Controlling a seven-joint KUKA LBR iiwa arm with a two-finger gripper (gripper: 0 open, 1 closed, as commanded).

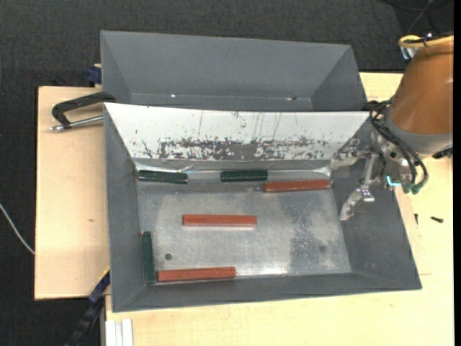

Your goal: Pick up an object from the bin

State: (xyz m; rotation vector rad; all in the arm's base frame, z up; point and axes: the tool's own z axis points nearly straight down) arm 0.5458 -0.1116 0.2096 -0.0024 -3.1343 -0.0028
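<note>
Well right of the middle red bar (219,221), kept up off the bin's (115,215) sloped wall: gripper (358,197), apparently empty, spread impossible to tell. Nearest candidate, up-right of that bar: second red bar (297,186), tight against the back wall, so awkward to straddle.

Central red-brown flat bar (219,221) lies alone. Front red-brown bar (196,273) lies along the grey metal bin (378,254) front wall, near the left dark green bar (147,256). Rear red-brown bar (297,186), rear-centre dark green bar (243,176) and rear-left dark green bar (163,177) line the back wall.
</note>
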